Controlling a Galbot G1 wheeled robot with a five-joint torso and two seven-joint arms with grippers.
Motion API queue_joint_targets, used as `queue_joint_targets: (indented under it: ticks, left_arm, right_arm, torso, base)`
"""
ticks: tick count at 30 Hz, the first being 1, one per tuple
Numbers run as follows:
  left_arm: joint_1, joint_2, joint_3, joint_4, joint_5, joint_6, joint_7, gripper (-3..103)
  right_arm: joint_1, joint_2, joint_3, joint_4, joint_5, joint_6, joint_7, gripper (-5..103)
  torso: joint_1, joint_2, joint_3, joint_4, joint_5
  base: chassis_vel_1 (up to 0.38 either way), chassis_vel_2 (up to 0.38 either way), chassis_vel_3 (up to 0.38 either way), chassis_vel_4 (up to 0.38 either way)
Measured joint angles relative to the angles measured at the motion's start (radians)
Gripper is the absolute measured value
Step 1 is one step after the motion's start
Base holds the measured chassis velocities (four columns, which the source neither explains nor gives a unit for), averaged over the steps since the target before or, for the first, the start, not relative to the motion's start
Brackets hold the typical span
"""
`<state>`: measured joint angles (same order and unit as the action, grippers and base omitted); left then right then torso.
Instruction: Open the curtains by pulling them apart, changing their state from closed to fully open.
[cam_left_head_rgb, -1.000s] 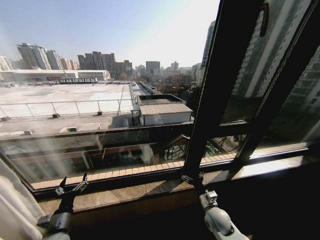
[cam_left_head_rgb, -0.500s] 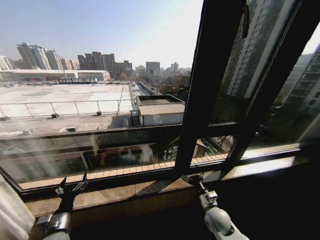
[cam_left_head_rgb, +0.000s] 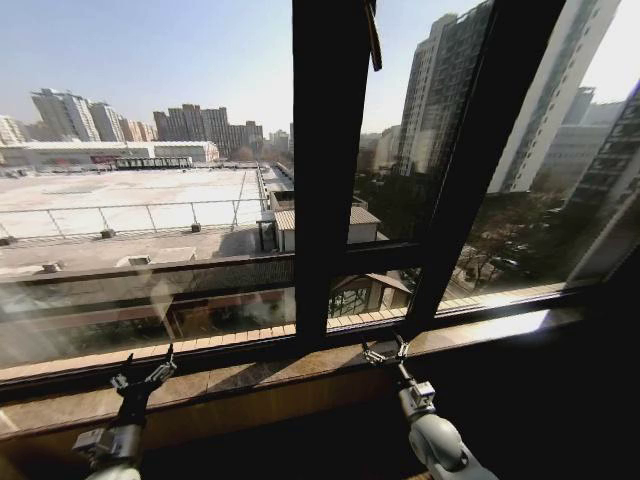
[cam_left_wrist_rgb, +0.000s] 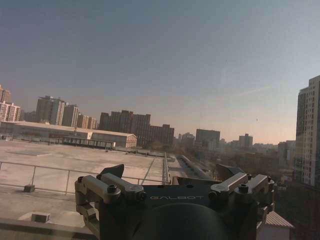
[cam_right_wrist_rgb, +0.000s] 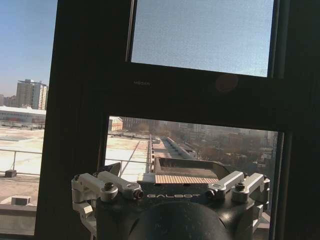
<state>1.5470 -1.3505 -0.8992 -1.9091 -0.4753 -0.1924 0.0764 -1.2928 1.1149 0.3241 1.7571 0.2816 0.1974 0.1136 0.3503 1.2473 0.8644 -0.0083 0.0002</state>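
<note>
The whole head view was shifted since a second earlier, the camera having been moved sideways to the right. The thick black window frame upright (cam_left_head_rgb: 325, 170) was carried from right of centre to the middle, and the curtains, seen before as a white pleated strip at the lower left corner, were carried out past that view's left edge. Their place was thus left of the window glass, and their long axis and hang could not be told.

Two grippers were counted, held low before the stone sill (cam_left_head_rgb: 250, 375) and well apart from each other. The left gripper (cam_left_head_rgb: 142, 376) was pointed up at the pane with its fingers spread wide and nothing held between them. The right gripper (cam_left_head_rgb: 385, 352) was held to the right of the foot of the thick upright, likewise spread and holding nothing.

Two dark uprights were counted, the second (cam_left_head_rgb: 480, 160) leaning to the right. Both arms were cut off by the lower edge. In the wrist views the left gripper (cam_left_wrist_rgb: 174, 182) was faced at open sky and rooftops, the right gripper (cam_right_wrist_rgb: 170, 185) at the frame.
</note>
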Motion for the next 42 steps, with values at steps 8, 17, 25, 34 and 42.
queue_joint_targets:
  ticks: [8, 17, 25, 34, 42]
  left_arm:
    - [0.000, 0.000, 0.000, 0.000, 0.000, 0.000, 0.000, 100]
    - [0.000, 0.000, 0.000, 0.000, 0.000, 0.000, 0.000, 100]
    - [0.000, 0.000, 0.000, 0.000, 0.000, 0.000, 0.000, 100]
    - [0.000, 0.000, 0.000, 0.000, 0.000, 0.000, 0.000, 100]
    - [0.000, 0.000, 0.000, 0.000, 0.000, 0.000, 0.000, 100]
  right_arm:
    - [0.000, 0.000, 0.000, 0.000, 0.000, 0.000, 0.000, 100]
    - [0.000, 0.000, 0.000, 0.000, 0.000, 0.000, 0.000, 100]
    - [0.000, 0.000, 0.000, 0.000, 0.000, 0.000, 0.000, 100]
    - [0.000, 0.000, 0.000, 0.000, 0.000, 0.000, 0.000, 100]
    - [0.000, 0.000, 0.000, 0.000, 0.000, 0.000, 0.000, 100]
  torso:
    - [0.000, 0.000, 0.000, 0.0001, -0.0006]
    - [0.000, 0.000, 0.000, 0.0001, 0.0001]
    - [0.000, 0.000, 0.000, 0.0000, -0.0002]
    - [0.000, 0.000, 0.000, 0.0000, -0.0001]
    - [0.000, 0.000, 0.000, -0.0001, -0.0003]
  base:
    - [-0.355, -0.355, 0.344, 0.361]
    - [-0.355, -0.345, 0.354, 0.355]
    - [-0.355, -0.360, 0.354, 0.357]
    - [-0.351, -0.353, 0.364, 0.339]
    - [-0.325, -0.327, 0.324, 0.332]
